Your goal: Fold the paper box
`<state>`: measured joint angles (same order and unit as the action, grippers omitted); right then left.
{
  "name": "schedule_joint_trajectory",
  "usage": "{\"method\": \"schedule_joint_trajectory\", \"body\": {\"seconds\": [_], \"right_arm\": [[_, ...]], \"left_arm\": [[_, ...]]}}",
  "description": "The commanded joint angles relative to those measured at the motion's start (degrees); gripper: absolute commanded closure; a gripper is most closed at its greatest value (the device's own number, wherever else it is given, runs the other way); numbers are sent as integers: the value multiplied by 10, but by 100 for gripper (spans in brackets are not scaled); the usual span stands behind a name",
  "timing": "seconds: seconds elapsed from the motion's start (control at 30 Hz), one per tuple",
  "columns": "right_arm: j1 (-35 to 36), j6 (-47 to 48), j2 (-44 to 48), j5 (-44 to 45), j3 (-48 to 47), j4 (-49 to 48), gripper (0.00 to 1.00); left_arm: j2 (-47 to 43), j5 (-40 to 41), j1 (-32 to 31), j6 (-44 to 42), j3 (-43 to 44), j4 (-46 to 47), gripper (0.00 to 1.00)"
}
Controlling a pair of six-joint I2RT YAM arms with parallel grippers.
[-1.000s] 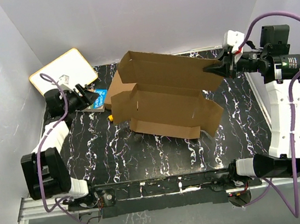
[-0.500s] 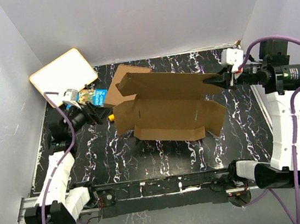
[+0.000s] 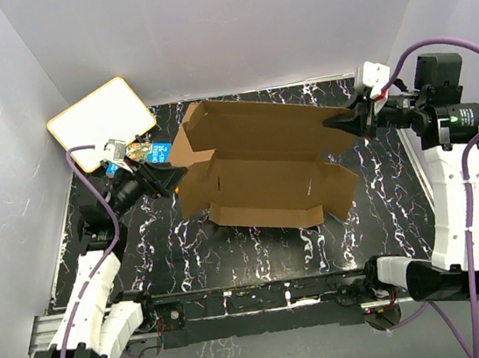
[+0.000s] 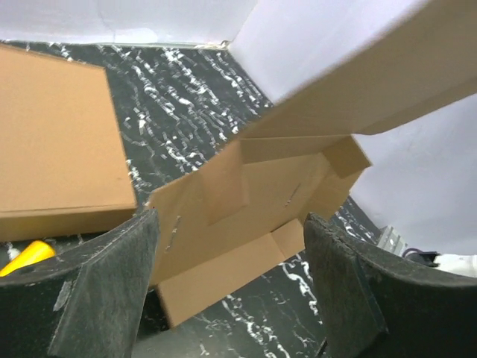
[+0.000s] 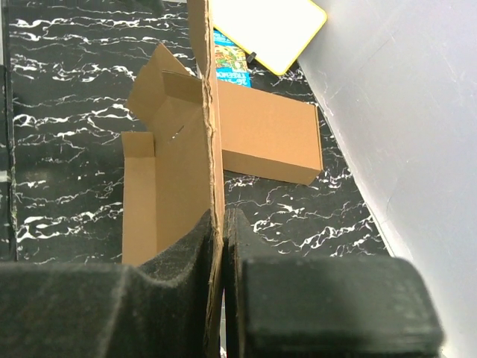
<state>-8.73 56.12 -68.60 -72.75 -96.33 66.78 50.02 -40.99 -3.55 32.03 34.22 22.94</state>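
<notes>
**A:** Status on the brown die-cut cardboard mailer box (image 3: 266, 175)?

**B:** It lies open on the black marbled table (image 3: 188, 256), between the two tools. The right gripper (image 3: 331, 121) is clamped on it. The wrist view shows the end edge of the raised lid panel pinched between the pads. The left gripper (image 3: 167, 178) is spread wide and holds nothing. The box's left end is just ahead of its fingertips, not touching.

**A:** Orientation?

**B:** The long axis runs roughly tip to tip, from the left gripper to the right. The tray opens upward. The lid panel rises off the far long side, tilted rather than vertical. The end flaps splay outward, one of them just below the right gripper.

**A:** Step in hand?

**B:** My read is that the right holds the lid up while the left goes for the left end wall or flap.

**A:** How should it be done?

**B:** Hold the right pinch steady and don't pull along the axis, or the tray will slide away from the left tool. Bring the left in square to the end flap so one finger is inside and one outside. Close on a single layer, near the crease rather than the free corner. Fold about the crease only.

**A:** Risks?

**B:** A plain brown flat box (image 5: 268, 142) lies just beyond the left end, close beside the left fingers. Don't catch it. A skewed pinch is likely to buckle the lid.
</notes>
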Motion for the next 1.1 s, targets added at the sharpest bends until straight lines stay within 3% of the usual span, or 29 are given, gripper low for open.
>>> {"method": "schedule_joint_trajectory", "body": {"seconds": [0.0,0.17,0.27,0.43,0.5,0.7,0.93,1.07], "right_arm": [[1,-174,3,13,15,-171,92],[1,-341,-35,44,-22,-273,92],[1,-449,-62,19,-65,-308,92],[-4,-738,-59,-12,-23,-527,92],[-9,-812,-61,-11,-12,-594,92],[-17,-986,-63,1,54,-723,92],[-17,-1232,-69,-4,169,-967,92],[-17,-1270,-69,0,188,-988,92]], "left_arm": [[-41,55,-31,37,44,-62,26],[-15,76,-86,236,17,30,26],[9,109,-145,240,70,-3,24],[70,181,-222,265,156,-40,21],[115,210,-247,281,182,-36,19],[196,281,-299,301,221,25,12],[240,324,-321,289,244,89,9],[271,312,-327,306,266,103,10]]}}
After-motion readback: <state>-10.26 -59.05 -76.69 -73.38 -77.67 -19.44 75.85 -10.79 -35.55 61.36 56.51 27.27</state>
